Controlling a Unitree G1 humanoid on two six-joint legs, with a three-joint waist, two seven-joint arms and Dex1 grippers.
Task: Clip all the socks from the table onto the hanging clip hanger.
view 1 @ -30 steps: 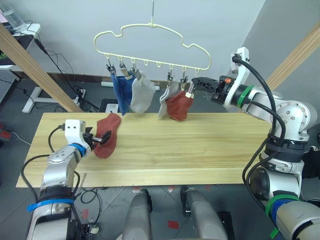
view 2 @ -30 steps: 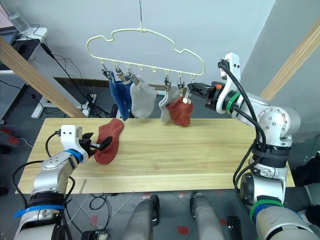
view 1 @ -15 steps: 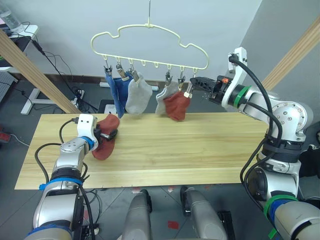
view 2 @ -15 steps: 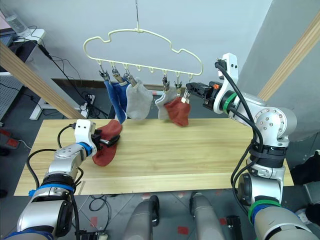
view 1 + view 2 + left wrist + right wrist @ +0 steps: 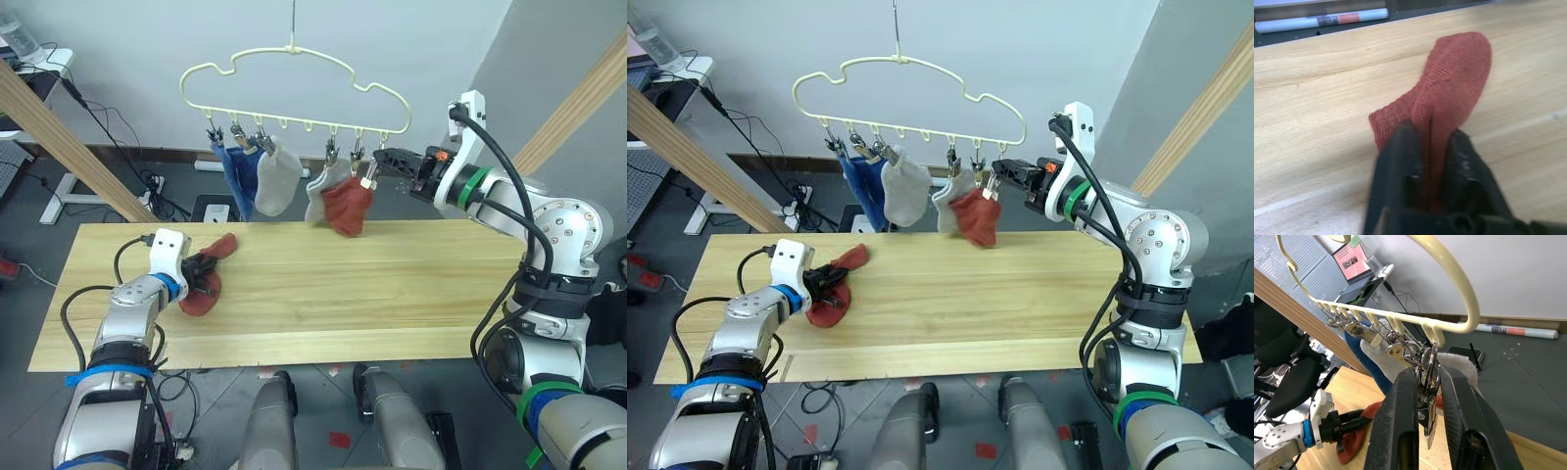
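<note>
Left wrist view: left hand (image 5: 1431,183) pinches a rust-red sock (image 5: 1449,93); right wrist view: right hand (image 5: 1428,418) grips a clip (image 5: 1429,382).

We see a lab or test room, bare grey floor (image 5: 39,211), loose cables and a power strip (image 5: 157,180) by the white wall (image 5: 411,49), a desk with a laptop (image 5: 1353,259), perforated panel (image 5: 1312,264), angled wooden poles (image 5: 69,142) framing the plank surface (image 5: 392,294)

Table (image 5: 392,294) of light wood planks is carrying one rust-red sock (image 5: 204,284), lying near its left end. Sock's folded part is sitting btwn the left gripper (image 5: 1431,147) fingers, toe pointing away beyond fingertips.
</note>
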